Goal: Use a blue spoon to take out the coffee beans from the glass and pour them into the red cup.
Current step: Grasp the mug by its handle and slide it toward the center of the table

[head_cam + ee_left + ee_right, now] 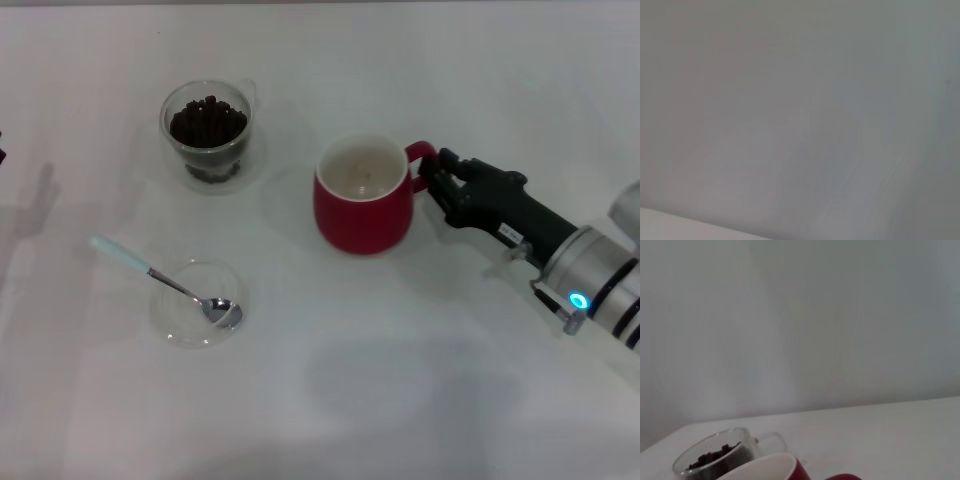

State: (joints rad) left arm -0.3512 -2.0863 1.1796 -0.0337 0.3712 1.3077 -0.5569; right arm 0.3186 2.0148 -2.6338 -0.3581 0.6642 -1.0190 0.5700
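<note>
The glass (236, 152) stands at the back left, filled with a heap of coffee beans (208, 122). The red cup (362, 210) stands in the middle, its handle pointing right. My right gripper (438, 176) comes in from the right and is closed on the cup's handle. The blue spoon (160, 276) lies at the front left, with its metal bowl in a shallow clear dish and its pale handle sticking out to the back left. The right wrist view shows the glass (747, 446), the beans (710, 459) and the red cup's rim (775, 469). My left gripper is out of view.
The shallow clear round dish (175, 325) sits on the white table (400, 360) in front of the glass. The left wrist view shows only a plain pale surface.
</note>
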